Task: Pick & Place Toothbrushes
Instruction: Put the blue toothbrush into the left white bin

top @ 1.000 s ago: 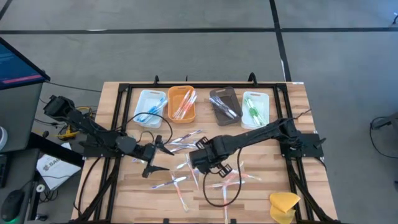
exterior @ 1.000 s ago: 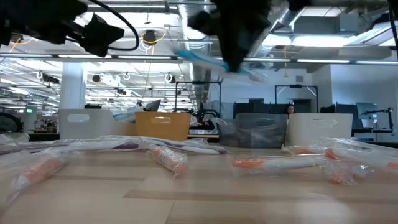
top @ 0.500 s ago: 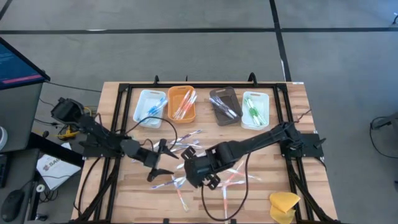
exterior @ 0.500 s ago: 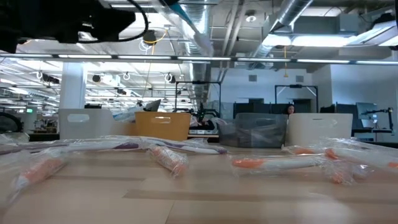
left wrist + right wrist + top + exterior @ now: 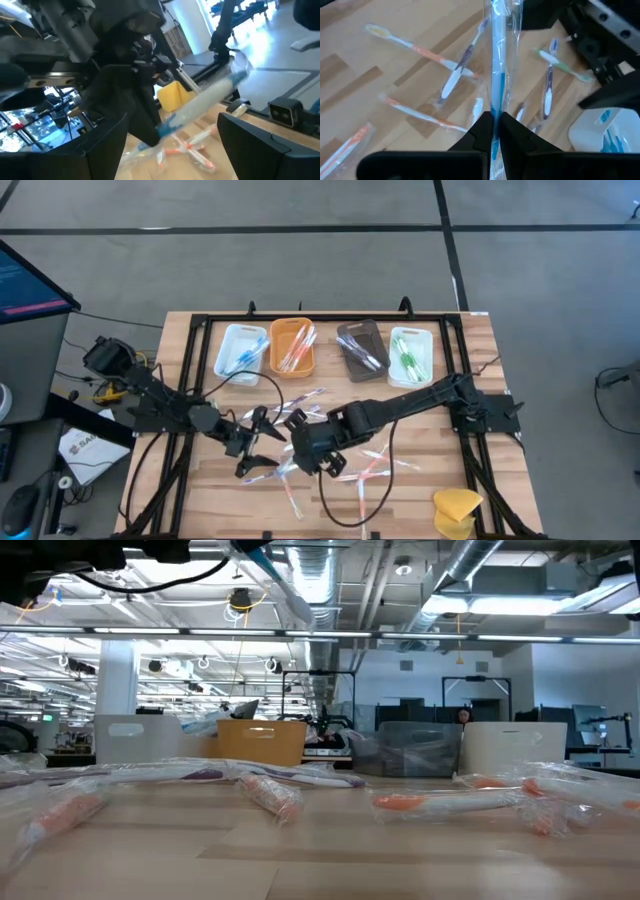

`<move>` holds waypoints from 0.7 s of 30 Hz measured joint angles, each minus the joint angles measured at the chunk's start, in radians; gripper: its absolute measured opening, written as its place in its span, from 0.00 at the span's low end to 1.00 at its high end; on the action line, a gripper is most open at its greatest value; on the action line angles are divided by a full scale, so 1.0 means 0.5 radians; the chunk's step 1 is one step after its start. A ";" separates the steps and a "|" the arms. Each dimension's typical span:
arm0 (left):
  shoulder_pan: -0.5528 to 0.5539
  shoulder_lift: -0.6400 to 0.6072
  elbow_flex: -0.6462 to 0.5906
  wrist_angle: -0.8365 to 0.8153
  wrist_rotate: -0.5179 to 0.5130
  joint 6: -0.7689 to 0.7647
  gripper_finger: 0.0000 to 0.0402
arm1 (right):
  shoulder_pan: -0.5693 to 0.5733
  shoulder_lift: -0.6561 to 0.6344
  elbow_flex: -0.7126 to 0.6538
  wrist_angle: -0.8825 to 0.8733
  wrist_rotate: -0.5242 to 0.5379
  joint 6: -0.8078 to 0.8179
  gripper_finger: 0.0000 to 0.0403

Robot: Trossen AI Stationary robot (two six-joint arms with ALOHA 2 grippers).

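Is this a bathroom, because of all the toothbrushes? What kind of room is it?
Not a bathroom. It looks like a big robot lab or workshop: pipes and ducts run along the open ceiling, desks with monitors stand far behind, and the toothbrushes lie on a wooden table for sorting.

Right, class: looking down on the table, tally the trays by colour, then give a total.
White trays: 2
Orange tray: 1
Brown tray: 1
Total: 4
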 joint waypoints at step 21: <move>0.014 0.000 0.000 0.006 -0.082 0.046 0.62 | -0.115 0.000 0.000 0.140 -0.007 -0.051 0.04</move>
